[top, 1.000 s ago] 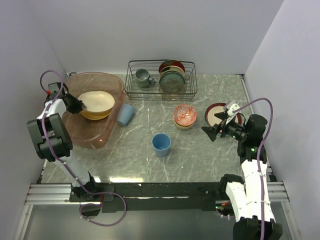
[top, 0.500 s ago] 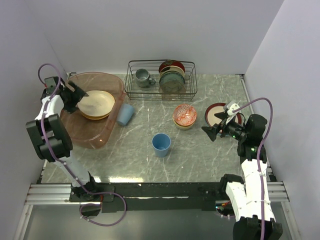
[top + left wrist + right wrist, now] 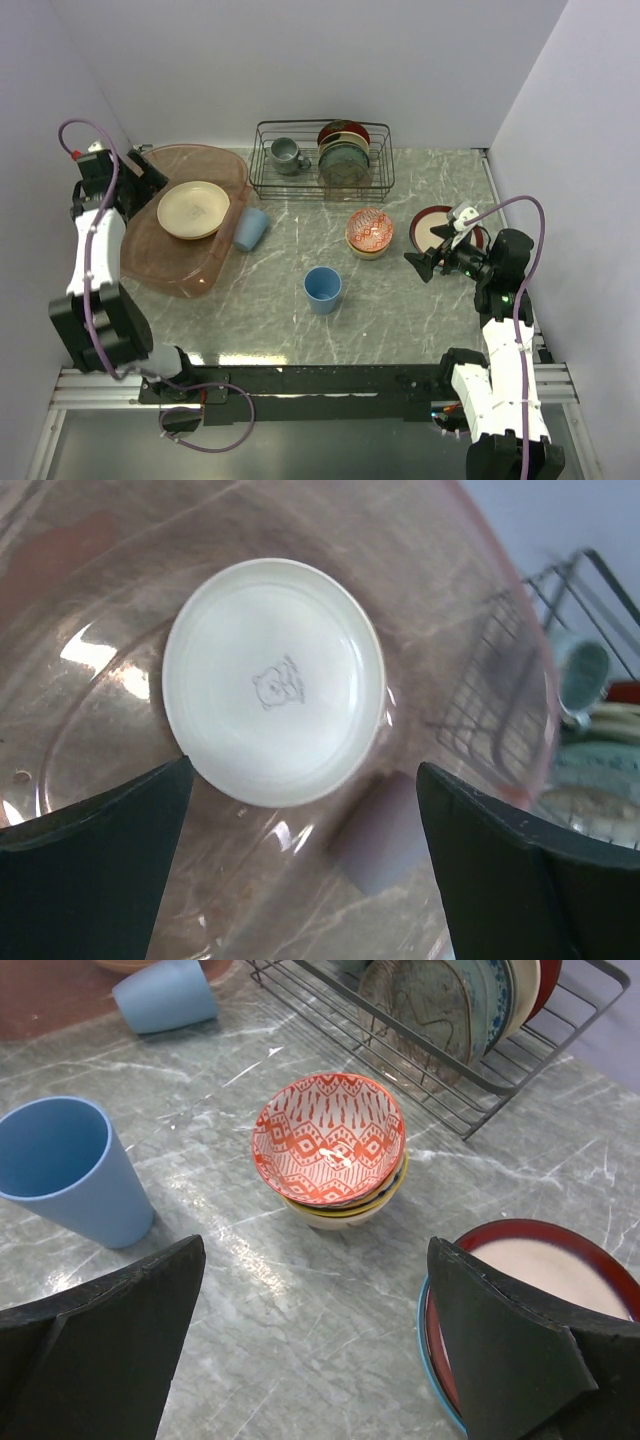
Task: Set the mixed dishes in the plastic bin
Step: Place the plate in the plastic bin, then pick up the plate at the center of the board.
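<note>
Overhead view spans the table (image 3: 400, 300); the left wrist view looks down into the bin, the right one across the table.

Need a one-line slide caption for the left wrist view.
Open left gripper above a cream dish lying in the pink plastic bin, wire rack beyond.

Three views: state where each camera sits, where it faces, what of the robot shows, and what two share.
Top external: above and behind the bases, looking down on the grey marble table; both arms show, left gripper and right gripper open.
Left wrist: on the left arm, looking down into the translucent pinkish plastic bin at a cream round dish; its dark fingers show.
Right wrist: on the right arm, looking across the table at a red-patterned bowl; its fingers show.
Shared: both wrist views catch the black wire rack.
</note>
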Motion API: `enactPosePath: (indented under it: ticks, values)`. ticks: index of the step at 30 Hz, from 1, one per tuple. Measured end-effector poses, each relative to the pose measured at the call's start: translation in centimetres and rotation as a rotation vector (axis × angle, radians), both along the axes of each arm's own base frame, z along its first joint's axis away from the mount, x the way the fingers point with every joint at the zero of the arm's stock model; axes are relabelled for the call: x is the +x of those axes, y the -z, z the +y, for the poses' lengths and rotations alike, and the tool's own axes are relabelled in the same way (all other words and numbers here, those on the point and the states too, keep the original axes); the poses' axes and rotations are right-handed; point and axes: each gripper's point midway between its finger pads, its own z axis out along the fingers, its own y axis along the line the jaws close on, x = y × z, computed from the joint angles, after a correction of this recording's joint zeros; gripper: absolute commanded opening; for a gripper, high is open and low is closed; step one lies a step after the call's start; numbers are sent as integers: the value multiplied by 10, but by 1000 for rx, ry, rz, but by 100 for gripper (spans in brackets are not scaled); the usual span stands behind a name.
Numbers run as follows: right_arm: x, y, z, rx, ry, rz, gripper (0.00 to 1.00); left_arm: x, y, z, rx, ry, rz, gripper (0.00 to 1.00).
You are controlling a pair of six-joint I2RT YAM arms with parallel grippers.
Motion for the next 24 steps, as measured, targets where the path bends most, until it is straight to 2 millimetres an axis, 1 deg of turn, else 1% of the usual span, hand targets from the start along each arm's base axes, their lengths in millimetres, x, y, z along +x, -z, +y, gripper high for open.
enactPosePath:
  ticks: [5, 7, 10, 13, 16, 20, 24]
  values:
    - [1, 5, -4, -4, 16, 7, 100, -33, -33, -25, 47, 50, -117, 99]
    - [2, 6, -6, -4, 27, 10, 100, -47, -50, -35, 67, 67, -180, 99]
    - [4, 7, -10, -4, 43, 14, 100, -63, -72, -51, 102, 111, -274, 99]
    - [5, 8, -14, -2, 57, 19, 100, -74, -86, -72, 121, 180, -346, 99]
    - [7, 9, -18, -1, 70, 24, 100, -84, -86, -94, 133, 263, -387, 99]
    - [8, 11, -23, 1, 88, 32, 100, -100, -72, -122, 134, 376, -422, 99]
    - [9, 18, -27, 7, 101, 53, 100, -115, -58, -144, 118, 479, -469, 99]
